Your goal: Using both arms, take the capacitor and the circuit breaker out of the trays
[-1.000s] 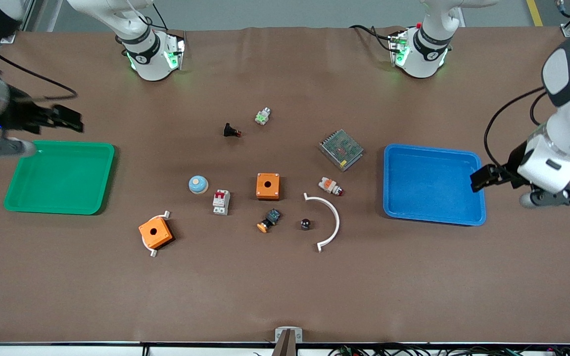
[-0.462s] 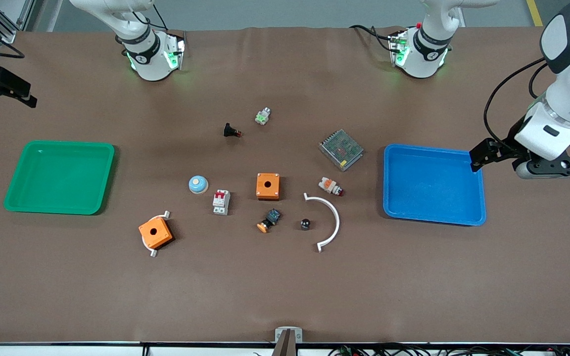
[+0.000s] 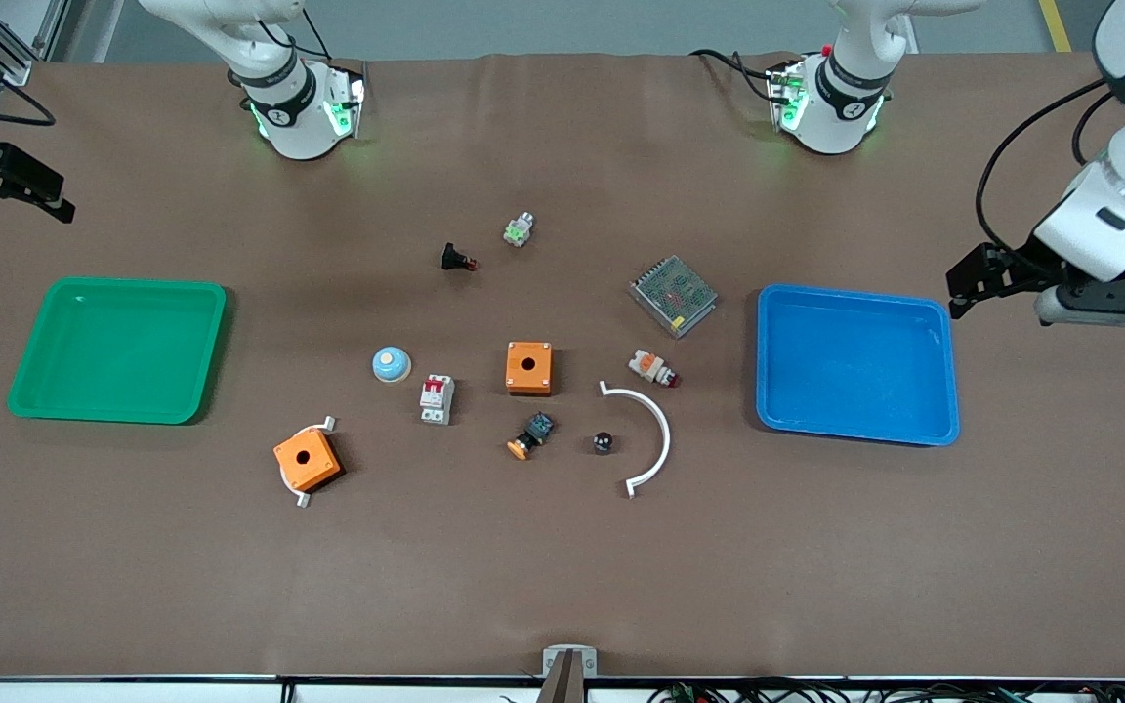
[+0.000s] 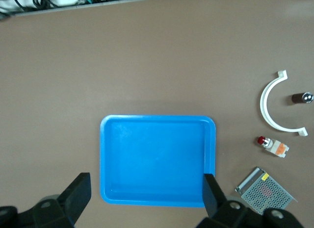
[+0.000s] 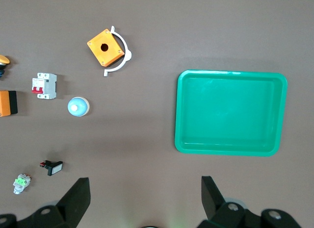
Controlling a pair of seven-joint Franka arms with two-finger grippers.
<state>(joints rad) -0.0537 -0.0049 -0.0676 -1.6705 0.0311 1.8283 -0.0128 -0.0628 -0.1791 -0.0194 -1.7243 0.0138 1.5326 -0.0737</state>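
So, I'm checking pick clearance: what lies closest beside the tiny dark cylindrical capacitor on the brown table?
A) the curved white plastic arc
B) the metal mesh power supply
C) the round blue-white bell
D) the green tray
A: the capacitor sits just inside the curved white plastic arc, apart from it.

Capacitor (image 3: 603,442) nr white arc, apart

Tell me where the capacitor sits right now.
In the front view the capacitor lies on the table inside the curve of the white arc piece, beside the orange-capped button and nearer the camera than the orange box.
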